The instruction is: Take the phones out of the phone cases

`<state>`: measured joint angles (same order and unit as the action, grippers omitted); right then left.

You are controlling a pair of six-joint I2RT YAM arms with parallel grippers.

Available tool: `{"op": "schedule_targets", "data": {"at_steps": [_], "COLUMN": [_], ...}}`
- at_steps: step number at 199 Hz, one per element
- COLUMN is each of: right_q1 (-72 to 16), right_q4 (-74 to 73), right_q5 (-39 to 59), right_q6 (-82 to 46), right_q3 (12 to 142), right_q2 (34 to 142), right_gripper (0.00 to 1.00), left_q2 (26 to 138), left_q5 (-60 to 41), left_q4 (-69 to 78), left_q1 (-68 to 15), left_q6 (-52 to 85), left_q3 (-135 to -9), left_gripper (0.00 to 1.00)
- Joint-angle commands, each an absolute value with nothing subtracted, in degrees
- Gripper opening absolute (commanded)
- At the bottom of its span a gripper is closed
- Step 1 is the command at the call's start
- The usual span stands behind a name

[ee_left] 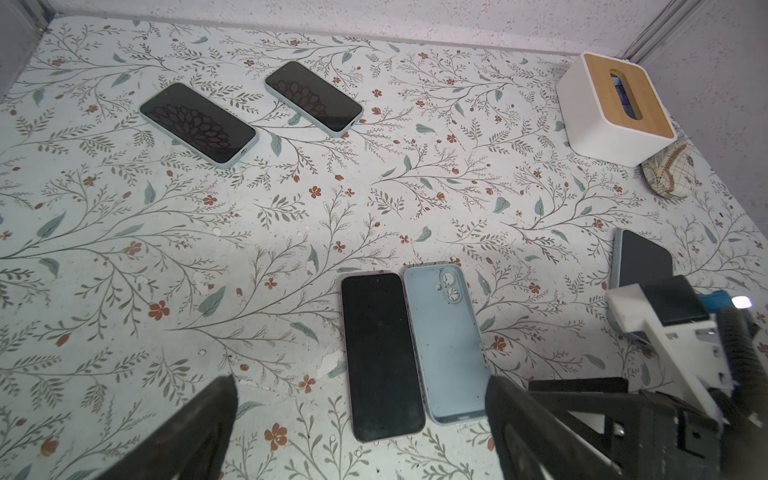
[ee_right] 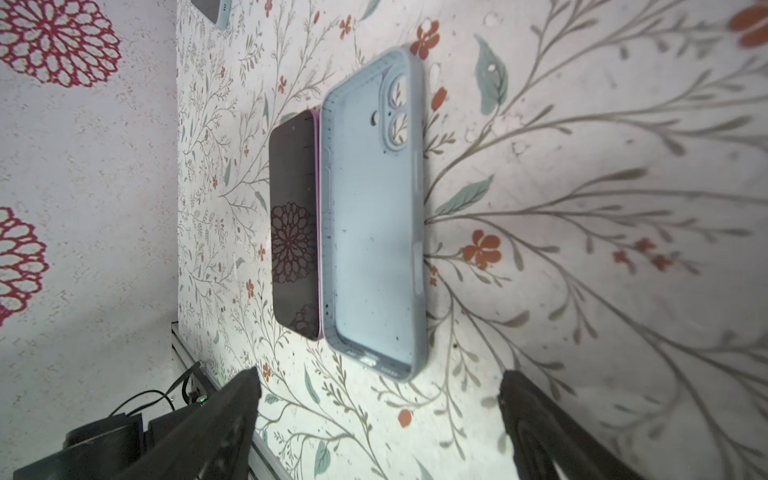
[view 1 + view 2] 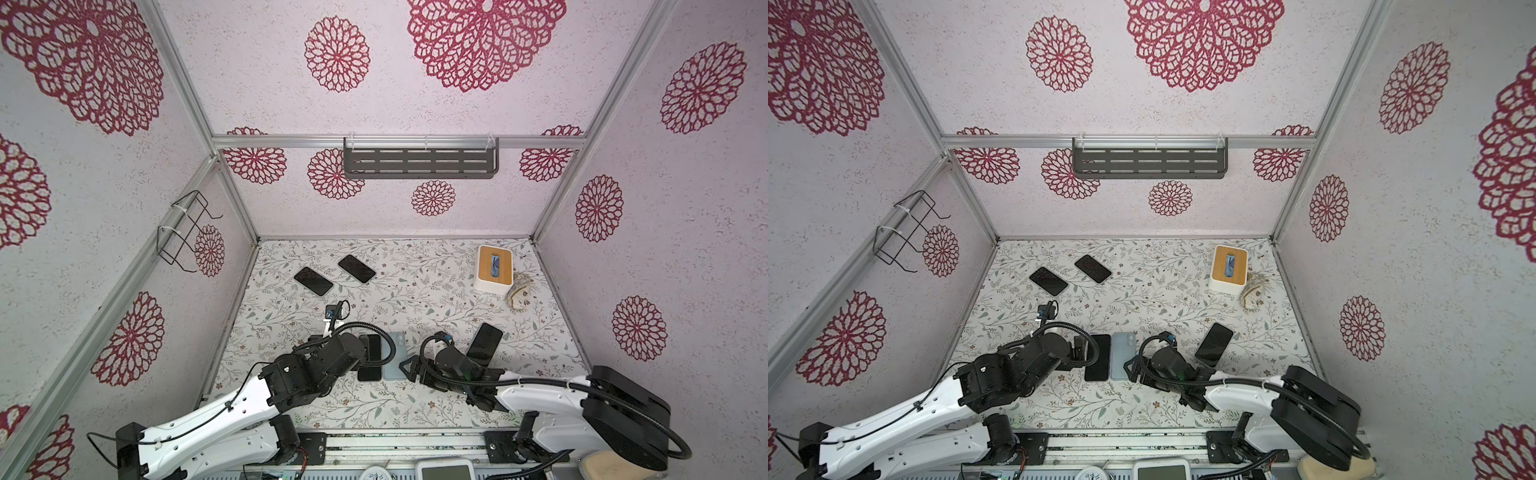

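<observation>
Left wrist view shows the phone (image 1: 380,357) lying flat on the table (image 1: 166,249), just beside the empty case (image 1: 446,345). The left pincer (image 1: 359,386) and the right pincer (image 2: 380,376) are wide apart, with nothing in them.

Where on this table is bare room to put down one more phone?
Free: the middle stretch between the two far phones and the tissue box; also the near strip before the bare phone and empty case. Crowded: around those two and the cased phone beside them.
</observation>
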<state>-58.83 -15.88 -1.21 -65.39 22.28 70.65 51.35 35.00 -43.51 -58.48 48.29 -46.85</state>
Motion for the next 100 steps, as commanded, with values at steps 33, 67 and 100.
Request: {"op": "schedule_targets", "data": {"at_steps": [33,67,100], "right_q1": [-57.29,-46.00,-38.64], "right_q4": [30.40,41.43,38.07], "right_q5": [-22.62,-25.21,-24.38], "right_q6": [-56.06,-52.69,-49.34], "right_q3": [30.63,30.74,30.12], "right_q2": [52.00,44.95,47.61], "right_gripper": [0.99,0.99,0.99], "left_q2": [48.13,49.34,51.56], "left_q5": [28.46,26.52,24.75], "left_q4": [-30.01,-26.12,-24.70], "left_q1": [-57.54,-57.39,-57.39], "left_q6": [46.02,45.00,44.67], "left_q3": [-41.68,-40.87,-41.22], "left_gripper": [0.97,0.97,0.97]}}
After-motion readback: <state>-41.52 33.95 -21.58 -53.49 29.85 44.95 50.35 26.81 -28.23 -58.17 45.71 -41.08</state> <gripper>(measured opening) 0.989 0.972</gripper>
